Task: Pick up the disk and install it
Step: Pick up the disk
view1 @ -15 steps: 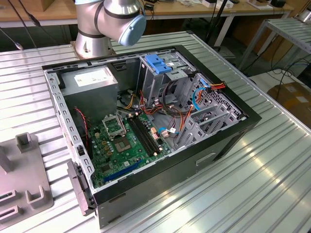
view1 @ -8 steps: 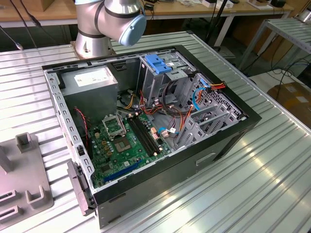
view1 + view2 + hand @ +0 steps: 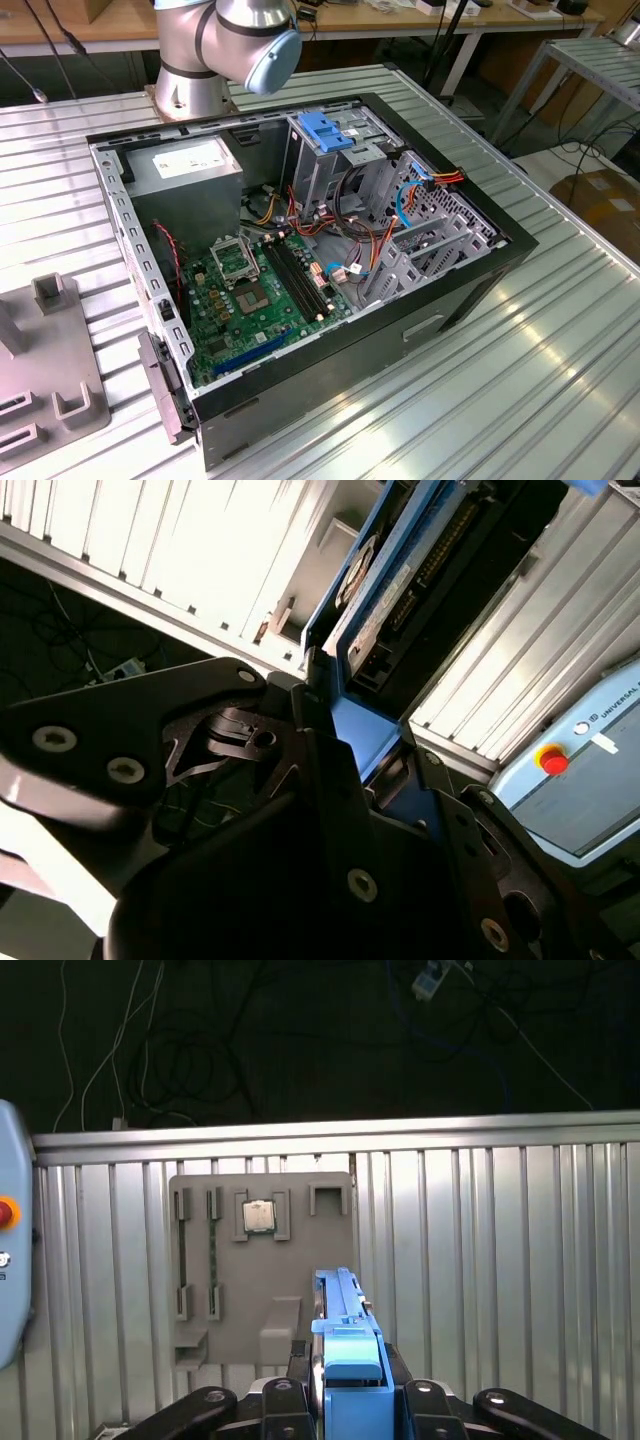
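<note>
Ribbed aluminium table (image 3: 560, 340) carries a grey fixture plate (image 3: 250, 1270) and, beside that plate, an open computer case (image 3: 420, 330); workbenches (image 3: 400, 15) with cables stand beyond. The gripper (image 3: 350, 1385) is clamped on the disk (image 3: 345, 1325) by its blue frame, raised off the table near the fixture plate. Pick-up appears complete; installation in the case is not yet done.

The table (image 3: 560, 330) is ribbed bare metal with a bright sheen. The computer case (image 3: 440, 320) has matt black outer walls and dull grey sheet metal inside. The disk (image 3: 395, 590) has a smooth blue plastic frame around dark metal. The gripper (image 3: 348, 1380) is matt black with shiny screw heads. The holder tray (image 3: 260, 1290) looks like matt grey plastic.
</note>
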You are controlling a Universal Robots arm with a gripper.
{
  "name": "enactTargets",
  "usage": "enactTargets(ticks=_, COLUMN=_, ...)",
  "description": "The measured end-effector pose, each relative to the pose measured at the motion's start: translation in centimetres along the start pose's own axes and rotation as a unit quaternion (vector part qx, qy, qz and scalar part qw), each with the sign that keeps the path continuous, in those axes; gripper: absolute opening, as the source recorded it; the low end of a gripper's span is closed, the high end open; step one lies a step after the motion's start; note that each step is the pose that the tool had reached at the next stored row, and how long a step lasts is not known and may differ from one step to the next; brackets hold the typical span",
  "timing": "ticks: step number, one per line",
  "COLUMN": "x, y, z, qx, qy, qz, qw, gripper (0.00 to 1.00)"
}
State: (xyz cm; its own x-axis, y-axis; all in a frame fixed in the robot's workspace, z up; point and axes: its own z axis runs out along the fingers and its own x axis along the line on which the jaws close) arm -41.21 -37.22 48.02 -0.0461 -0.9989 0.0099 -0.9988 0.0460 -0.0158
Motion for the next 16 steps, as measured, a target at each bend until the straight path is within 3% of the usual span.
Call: enactTargets(ticks=16, x=-0.14, y=-3.03, z=0.05, qx=0.0000, qy=0.0000, qz=0.000, qw=1.00000, gripper=0.37)
